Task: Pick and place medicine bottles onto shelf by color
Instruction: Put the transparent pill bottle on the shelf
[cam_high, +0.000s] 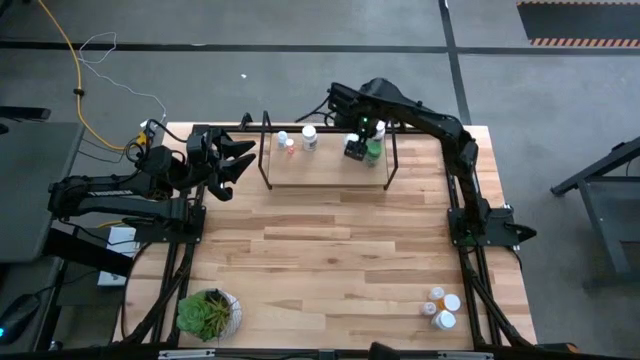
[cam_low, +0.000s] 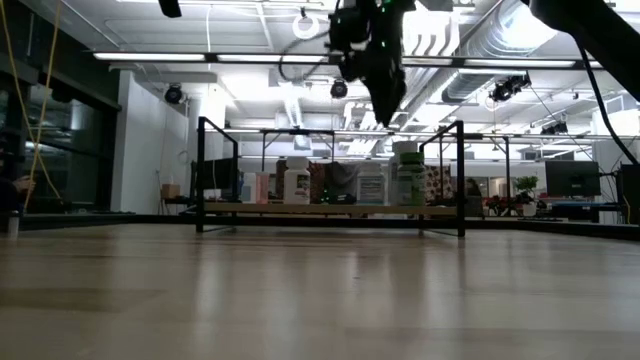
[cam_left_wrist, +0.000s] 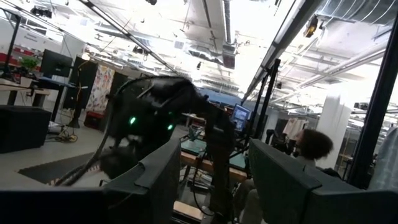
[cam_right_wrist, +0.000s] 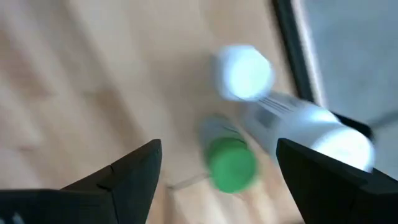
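Observation:
The shelf (cam_high: 325, 168) stands at the table's far edge. On its board stand an orange bottle (cam_high: 288, 144), a green bottle (cam_high: 373, 152) and several white bottles (cam_high: 380, 129). My right gripper (cam_high: 353, 147) is open and empty above the shelf's right part. In the right wrist view (cam_right_wrist: 217, 150) the green bottle (cam_right_wrist: 230, 163) stands below, between the fingers, with two white bottles (cam_right_wrist: 244, 71) beside it. In the low view the right gripper (cam_low: 385, 100) hangs clear above the green bottle (cam_low: 408, 185). My left gripper (cam_high: 240, 160) waits open left of the shelf.
Several more bottles, orange and white (cam_high: 441, 308), stand near the table's near right corner. A potted plant (cam_high: 207, 313) stands at the near left corner. The shelf's black posts (cam_high: 392, 150) rise beside my right gripper. A person (cam_left_wrist: 311, 149) shows in the room beyond.

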